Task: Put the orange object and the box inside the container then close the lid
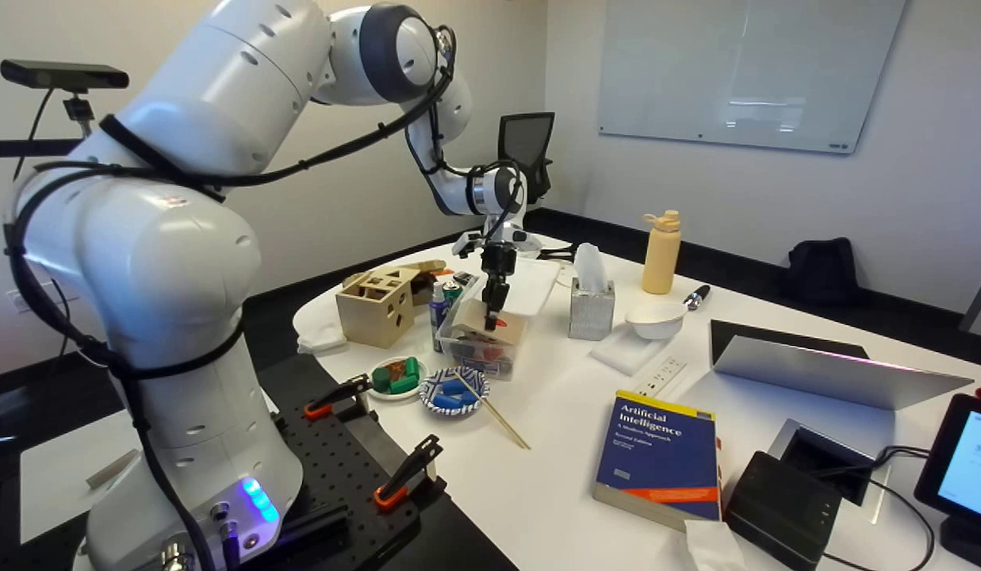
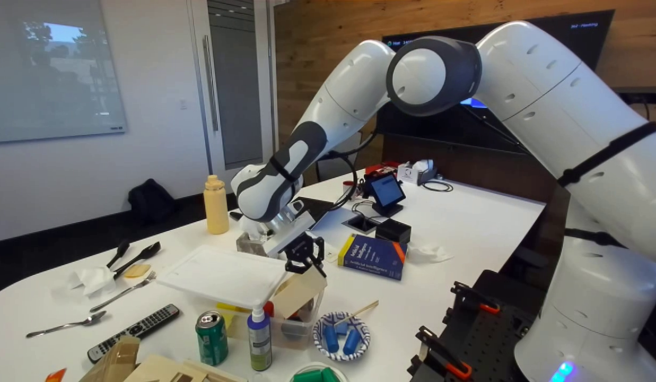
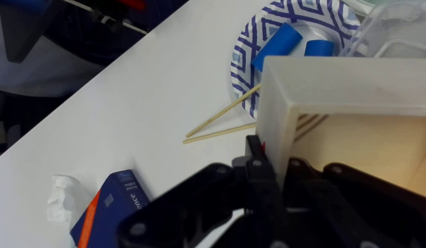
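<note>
Tabletop [image 1: 553, 420]: box [image 2: 300, 293] (tilted) in gripper [image 3: 275, 155].

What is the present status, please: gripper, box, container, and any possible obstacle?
Gripper clamping box by one wall. Box tilted at mouth of container, depth unclear. Red item inside may obstruct it. Lid not closed.

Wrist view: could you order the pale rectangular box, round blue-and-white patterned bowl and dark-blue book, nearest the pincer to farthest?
1. Box: wall gripped by the pincer.
2. Bowl: toward the top, partly hidden.
3. Book: lower left.
</note>
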`<state>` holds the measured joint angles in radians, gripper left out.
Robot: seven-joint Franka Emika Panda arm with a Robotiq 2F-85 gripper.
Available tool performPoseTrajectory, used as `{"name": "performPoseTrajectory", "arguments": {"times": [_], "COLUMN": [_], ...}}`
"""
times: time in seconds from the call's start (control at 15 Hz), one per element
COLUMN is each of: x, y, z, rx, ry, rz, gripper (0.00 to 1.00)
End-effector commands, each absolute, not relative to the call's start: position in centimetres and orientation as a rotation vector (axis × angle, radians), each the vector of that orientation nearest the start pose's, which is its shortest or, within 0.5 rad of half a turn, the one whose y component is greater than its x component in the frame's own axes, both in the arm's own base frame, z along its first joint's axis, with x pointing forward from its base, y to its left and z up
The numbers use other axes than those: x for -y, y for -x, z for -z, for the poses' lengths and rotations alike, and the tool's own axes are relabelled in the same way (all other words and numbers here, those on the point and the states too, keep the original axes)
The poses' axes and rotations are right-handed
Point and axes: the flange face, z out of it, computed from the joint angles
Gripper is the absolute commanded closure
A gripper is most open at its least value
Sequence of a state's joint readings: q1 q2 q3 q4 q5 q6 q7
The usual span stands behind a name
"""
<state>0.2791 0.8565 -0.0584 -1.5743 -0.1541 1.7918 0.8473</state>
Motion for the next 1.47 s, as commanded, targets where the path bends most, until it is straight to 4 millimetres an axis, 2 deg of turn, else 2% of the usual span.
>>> {"name": "performPoseTrajectory", "arguments": {"times": [0.0,0.2,0.47,0.67,0.93,1.0,1.13,1.4], "x": [-14.4,-16.0,-17.9,-16.3,-13.6,-13.2,-12.6,-12.3], "y": [-60.7,-60.3,-59.3,-59.6,-59.1,-59.0,-58.7,-58.0], "z": [-9.2,-8.0,-8.3,-8.6,-7.5,-7.2,-6.8,-6.0], "rx": [-0.904,-0.898,-0.975,-1.149,-1.428,-1.461,-1.5,-1.478], "ry": [3.477,3.541,3.587,3.557,3.428,3.402,3.355,3.277], "rz": [-0.806,-0.717,-0.563,-0.437,-0.3,-0.287,-0.27,-0.221], "gripper": [0.98,0.98,0.98,0.98,0.98,0.68,0.6,0.3]}}
